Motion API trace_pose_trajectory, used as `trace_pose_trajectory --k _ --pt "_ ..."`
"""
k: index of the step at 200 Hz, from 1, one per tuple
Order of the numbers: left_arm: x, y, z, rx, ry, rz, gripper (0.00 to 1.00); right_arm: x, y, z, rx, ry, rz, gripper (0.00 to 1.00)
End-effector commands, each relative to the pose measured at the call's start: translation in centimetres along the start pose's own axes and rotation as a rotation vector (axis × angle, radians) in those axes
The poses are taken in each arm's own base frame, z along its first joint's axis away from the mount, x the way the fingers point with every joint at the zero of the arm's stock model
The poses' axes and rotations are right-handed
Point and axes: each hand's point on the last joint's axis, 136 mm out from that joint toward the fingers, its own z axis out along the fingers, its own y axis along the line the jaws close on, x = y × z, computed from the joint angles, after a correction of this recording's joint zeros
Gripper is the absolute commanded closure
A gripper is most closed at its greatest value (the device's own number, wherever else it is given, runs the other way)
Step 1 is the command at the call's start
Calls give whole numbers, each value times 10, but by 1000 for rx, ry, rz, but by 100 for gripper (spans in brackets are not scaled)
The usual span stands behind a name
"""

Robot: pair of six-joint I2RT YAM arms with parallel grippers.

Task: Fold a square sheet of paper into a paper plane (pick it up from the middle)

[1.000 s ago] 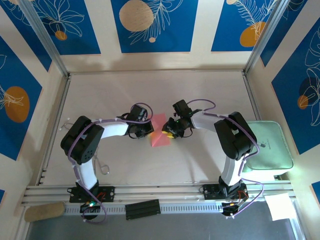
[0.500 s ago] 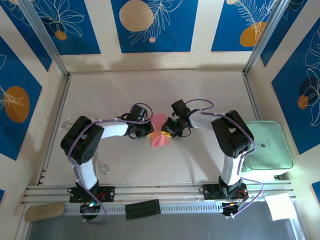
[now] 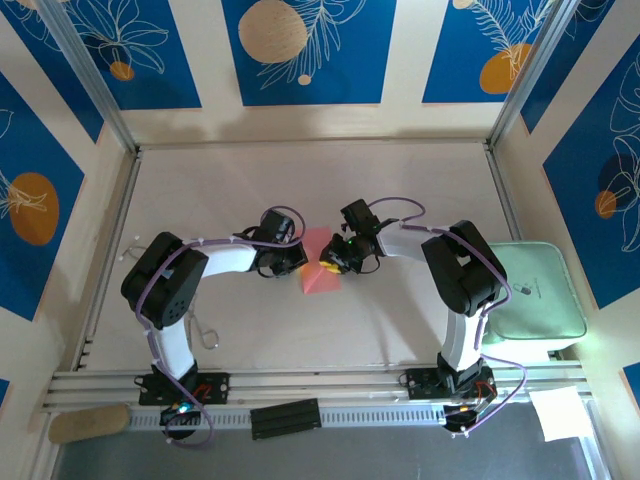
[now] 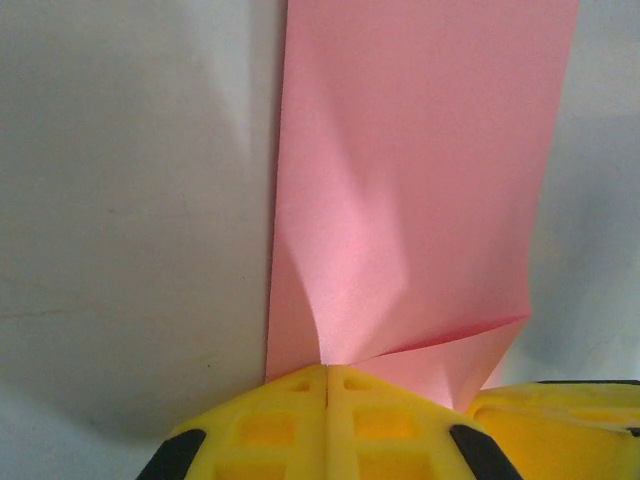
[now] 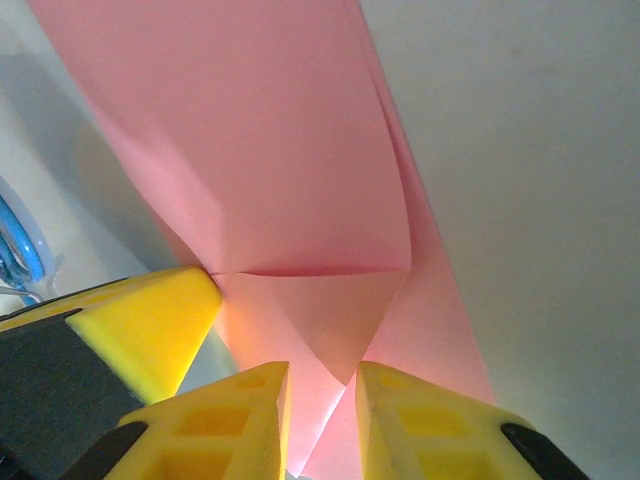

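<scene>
Pink-red thin paper sheet (image 3: 321,268), creased: we are pinching its edge in the closed left gripper (image 4: 327,372); the right gripper (image 5: 322,385) is straddling a folded corner, whether clamping we cannot tell.

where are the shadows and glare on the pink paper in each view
top view: evenly lit and sharp, the pink paper small, no glare; left wrist view: a soft shadow runs down the paper into the pinch, the table grey-shaded on its left; right wrist view: paper glows brighter between the yellow fingers, folds casting faint shadows
</scene>
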Motion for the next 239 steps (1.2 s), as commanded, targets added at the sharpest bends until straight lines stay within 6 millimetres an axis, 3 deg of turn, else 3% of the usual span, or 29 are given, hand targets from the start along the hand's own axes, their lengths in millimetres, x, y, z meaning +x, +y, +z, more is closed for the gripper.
trace_pose_trajectory --k 1,119,141,171,194,239 --pt "15 31 6 -101 30 -32 98 5 6 5 -24 37 0 75" --pt "14 28 4 -89 32 -47 98 13 14 9 -107 63 -40 80" --pt "11 13 -3 -17 52 -53 97 14 11 9 -98 61 -41 84" --pt "-3 -13 -28 75 36 -39 91 10 16 3 -99 32 -95 90" --pt "-16 -24 -55 128 -8 -26 82 4 29 -10 -120 -6 -164 93" --pt "-14 -35 -103 258 -66 5 43 -1 67 -50 -314 -15 -271 94"
